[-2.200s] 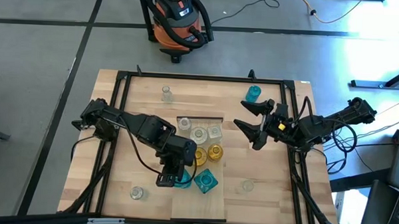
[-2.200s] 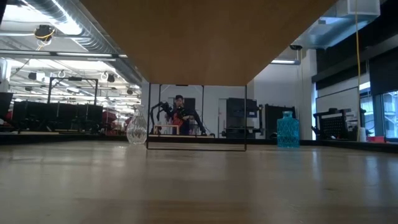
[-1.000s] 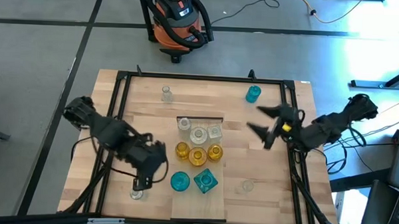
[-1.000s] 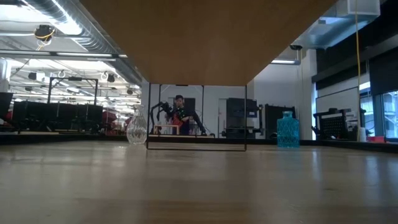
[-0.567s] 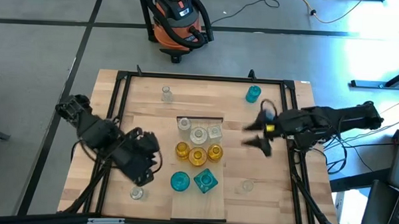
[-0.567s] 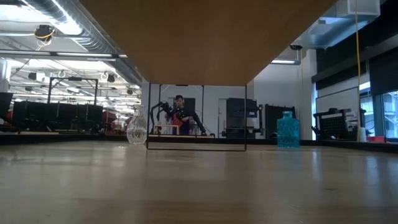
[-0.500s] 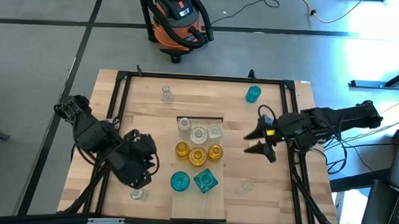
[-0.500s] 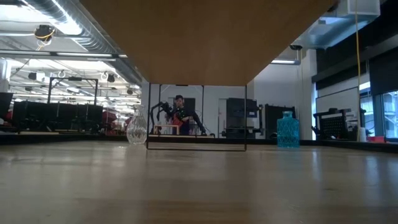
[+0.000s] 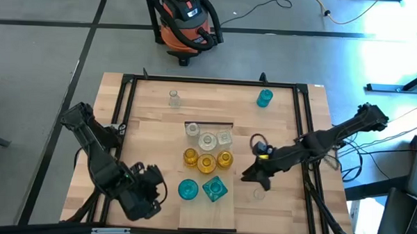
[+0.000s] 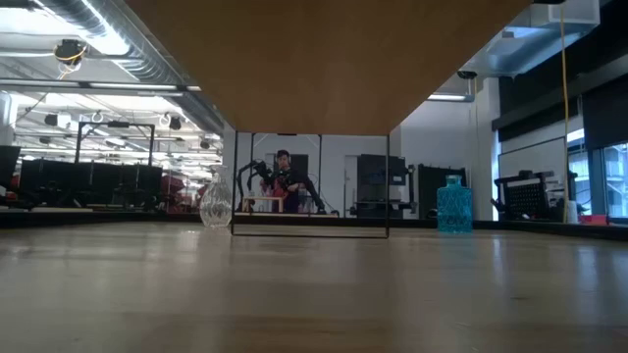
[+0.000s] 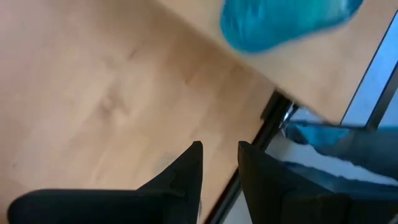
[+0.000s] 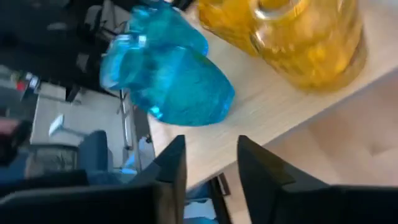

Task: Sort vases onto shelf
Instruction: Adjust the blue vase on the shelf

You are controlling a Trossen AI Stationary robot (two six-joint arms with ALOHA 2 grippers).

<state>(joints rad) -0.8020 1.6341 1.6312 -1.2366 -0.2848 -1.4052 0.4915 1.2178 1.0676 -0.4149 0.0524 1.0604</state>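
The shelf [image 9: 222, 215], a pale plank, lies down the table's middle. Three clear vases [image 9: 208, 140], three amber vases [image 9: 207, 163], a round teal vase [image 9: 188, 190] and a square teal vase [image 9: 215, 189] stand on it. Off it stand a clear vase [image 9: 174, 97], a teal vase [image 9: 264, 98] and a clear vase [image 9: 258, 195]. My left gripper [image 9: 155, 191] [image 11: 219, 155] is held high at the near left, beside the shelf, narrowly open and empty. My right gripper [image 9: 247, 177] [image 12: 208, 152] points at the shelf from the right, narrowly open and empty.
A black frame [image 9: 210, 81] runs round the tabletop. The low view shows only the shelf's underside [image 10: 314, 59], a clear vase [image 10: 215, 204] and a teal vase [image 10: 453, 204] at the far side. In the high view my left gripper's body covers the table at the near left.
My right gripper has swung from the far right toward the near edge and the shelf, and its wide-spread fingers have drawn close together. My left arm has sunk toward the near edge and now covers the clear vase that showed at the near left.
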